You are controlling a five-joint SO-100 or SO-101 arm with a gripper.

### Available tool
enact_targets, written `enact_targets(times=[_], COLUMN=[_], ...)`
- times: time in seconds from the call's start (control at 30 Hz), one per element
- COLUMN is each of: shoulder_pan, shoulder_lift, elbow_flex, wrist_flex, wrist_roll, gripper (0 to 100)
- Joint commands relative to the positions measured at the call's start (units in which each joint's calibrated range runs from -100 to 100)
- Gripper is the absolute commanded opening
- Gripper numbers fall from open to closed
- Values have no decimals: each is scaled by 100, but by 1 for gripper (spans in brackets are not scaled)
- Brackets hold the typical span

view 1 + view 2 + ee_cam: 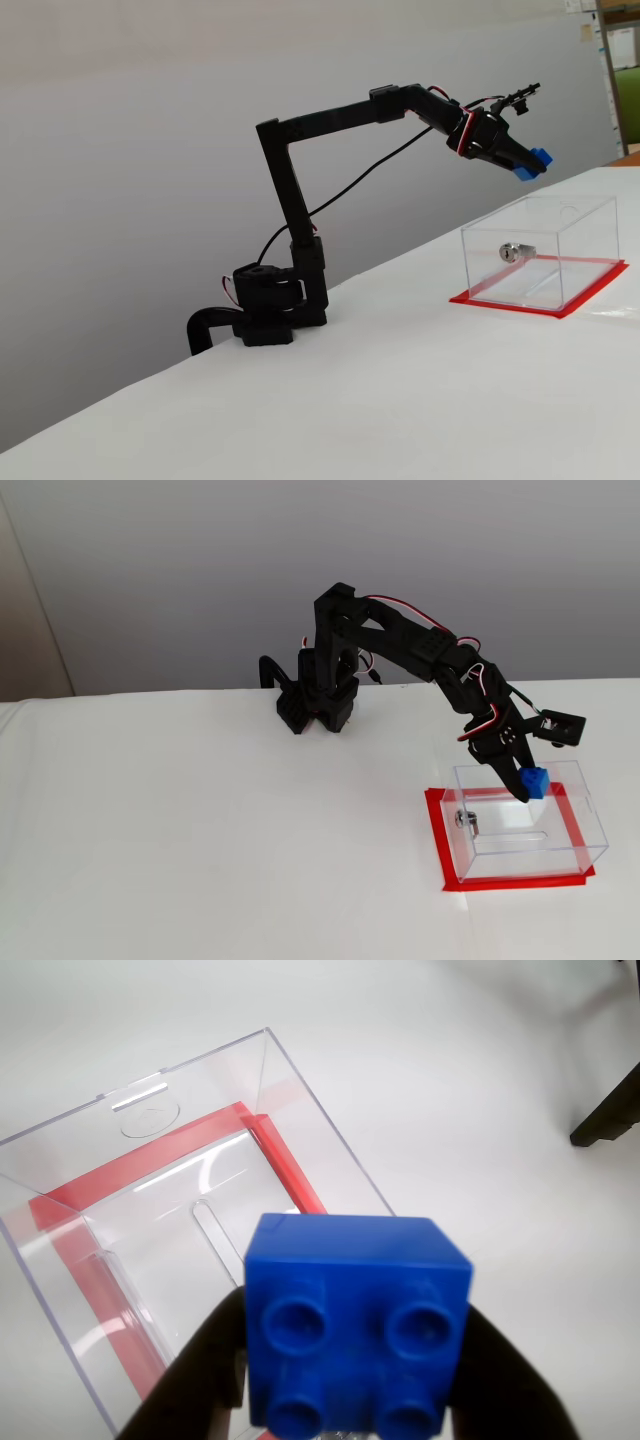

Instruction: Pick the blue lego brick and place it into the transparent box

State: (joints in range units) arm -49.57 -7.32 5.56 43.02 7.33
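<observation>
I have the gripper (355, 1400) clamped on the blue lego brick (357, 1325), studs facing my wrist camera. In a fixed view the brick (533, 161) hangs in the air above the transparent box (541, 252), not touching it. The box stands on its red base (505, 880) on the white table (200, 850), lock cylinder (466, 821) on one wall.

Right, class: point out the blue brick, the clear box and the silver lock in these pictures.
blue brick (355, 1325): wrist view, on its studded face, between the four studs.
clear box (585, 255): a fixed view, on its near side wall.
silver lock (511, 250): a fixed view, on the metal cylinder.
</observation>
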Motion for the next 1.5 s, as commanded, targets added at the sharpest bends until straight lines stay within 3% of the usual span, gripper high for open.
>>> enact_targets(times=[0.0,0.1,0.3,1.27,1.37,1.47], shoulder_pan=[-37,-37,-45,-52,-52,-59], shoulder_lift=[-45,-45,-45,-70,-70,-96], elbow_flex=[-384,-366,-339,-339,-339,-330], wrist_flex=[-28,-28,-28,-28,-28,-20], wrist_roll=[-28,-28,-28,-23,-23,-18], gripper=[11,13,29,29,25,10])
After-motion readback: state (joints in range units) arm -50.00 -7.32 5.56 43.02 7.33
